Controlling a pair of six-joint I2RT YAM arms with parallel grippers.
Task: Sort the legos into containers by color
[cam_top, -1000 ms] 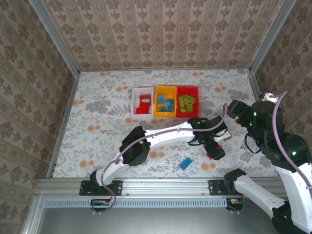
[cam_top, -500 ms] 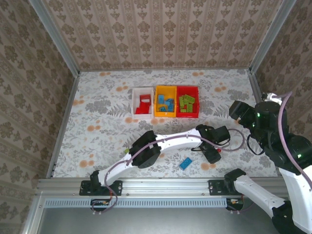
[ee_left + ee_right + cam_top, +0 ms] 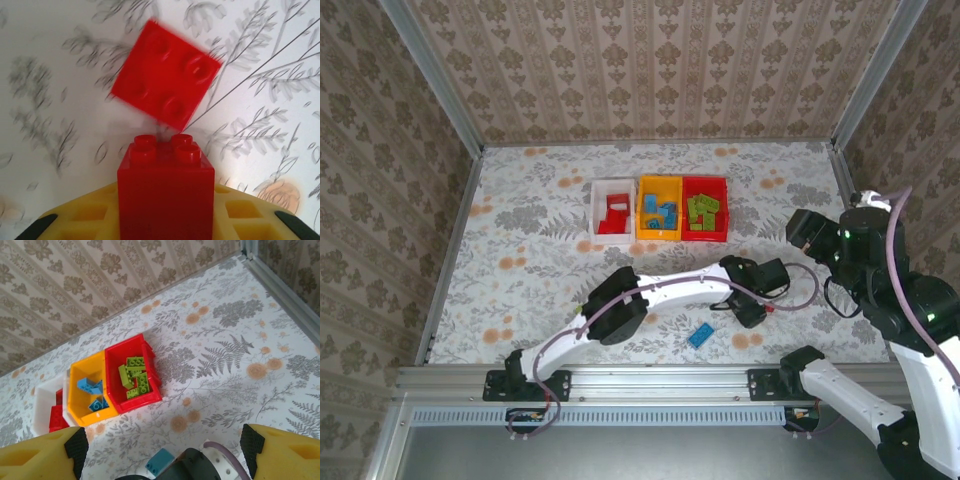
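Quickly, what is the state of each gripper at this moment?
Left gripper: closed on a red brick.
Right gripper: open, holding nothing.

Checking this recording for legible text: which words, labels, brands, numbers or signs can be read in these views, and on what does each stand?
No readable text anywhere.
Nearer red brick between the left fingers: no embossing legible on its studs.
Farther red brick: blurred, nothing legible.
White bin, yellow-orange bin, red bin: no markings to be seen.
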